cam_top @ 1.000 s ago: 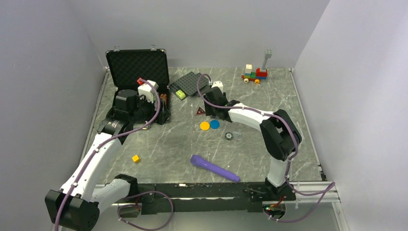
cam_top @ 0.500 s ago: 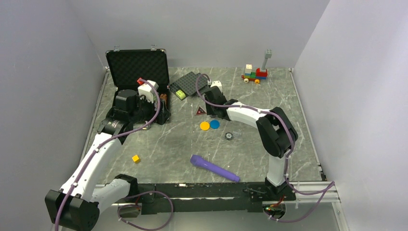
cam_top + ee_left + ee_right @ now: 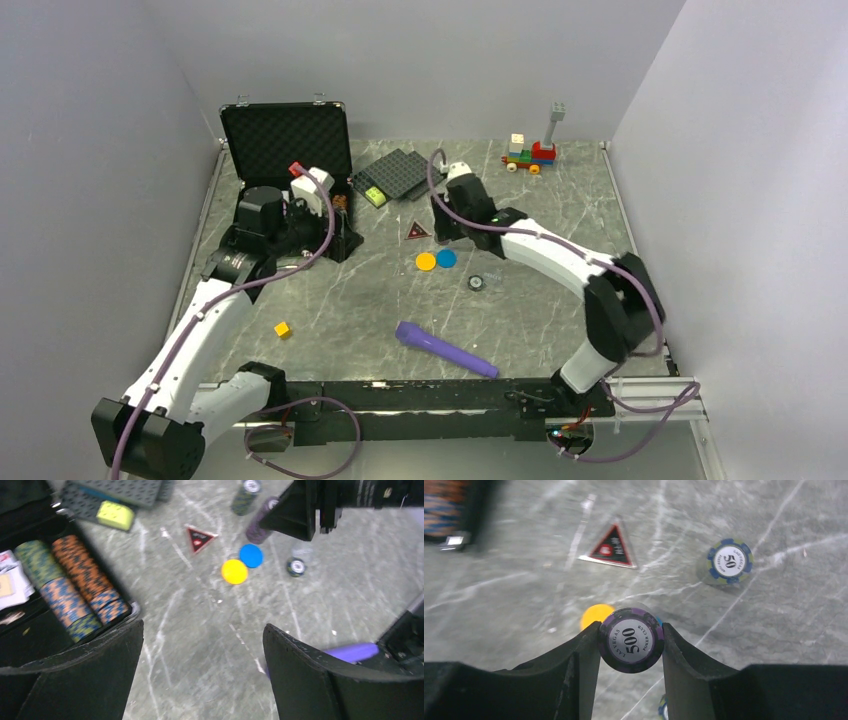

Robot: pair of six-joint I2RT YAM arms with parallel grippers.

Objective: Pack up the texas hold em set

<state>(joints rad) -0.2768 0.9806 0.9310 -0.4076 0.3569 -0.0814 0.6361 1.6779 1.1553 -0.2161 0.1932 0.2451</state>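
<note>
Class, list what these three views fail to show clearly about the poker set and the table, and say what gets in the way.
- Blue disc: in the right wrist view, almost wholly behind the purple chip stack.
- Playing cards: left wrist view, blurred and cut by the left edge; faces unreadable.
- Purple cylinder: left wrist view, mostly behind the left gripper.
- Case interior: top view, largely covered by the left arm.
</note>
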